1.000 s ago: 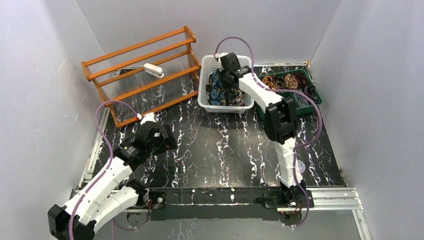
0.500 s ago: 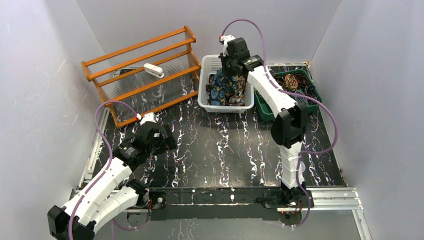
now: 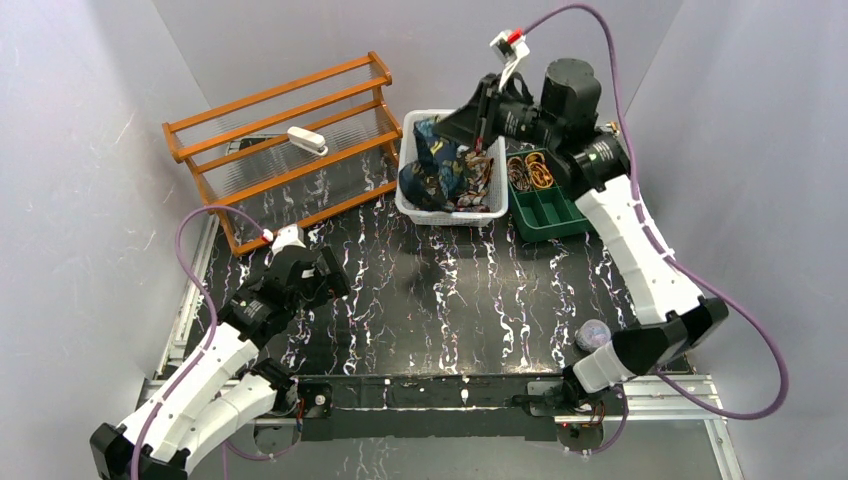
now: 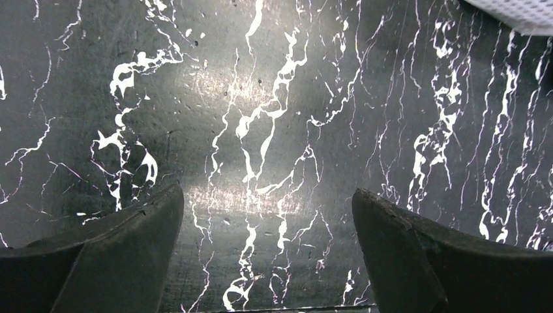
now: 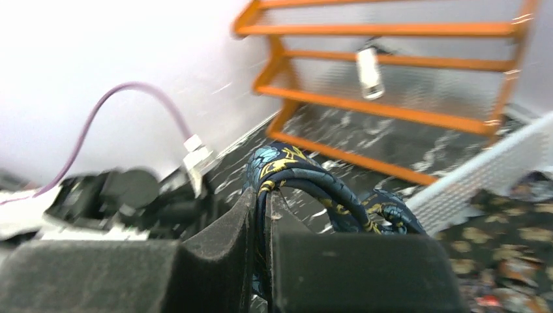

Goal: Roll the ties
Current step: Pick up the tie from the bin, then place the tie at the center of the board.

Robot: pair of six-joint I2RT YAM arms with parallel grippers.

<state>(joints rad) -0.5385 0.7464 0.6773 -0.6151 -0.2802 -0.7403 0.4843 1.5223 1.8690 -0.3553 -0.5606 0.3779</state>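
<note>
My right gripper [image 5: 261,195] is pinched almost shut on a fold of the dark blue paisley tie [image 5: 306,179], whose fabric loops up over my fingertips at the centre of the wrist view. Seen from overhead, the tie hangs from my jaws at upper centre and trails down into the white basket [image 3: 455,212], where the other ties [image 3: 470,192] lie heaped. My left gripper [image 4: 267,202] has its jaws spread as wide as they go and holds nothing; it hangs over the black marbled table [image 4: 261,98] at the lower left of the overhead view. I judge this step to be drawing one tie free of the pile. To do it well I should rise until the trailing end clears the basket rim; I should go slowly so the fold does not slip from my pads or drag a neighbour out with it. I should steer clear of the green tray [image 3: 545,212] just right of the basket, then lay the tie straight and flat on bare table mid-frame, where my left jaws can pin one end for rolling.
</note>
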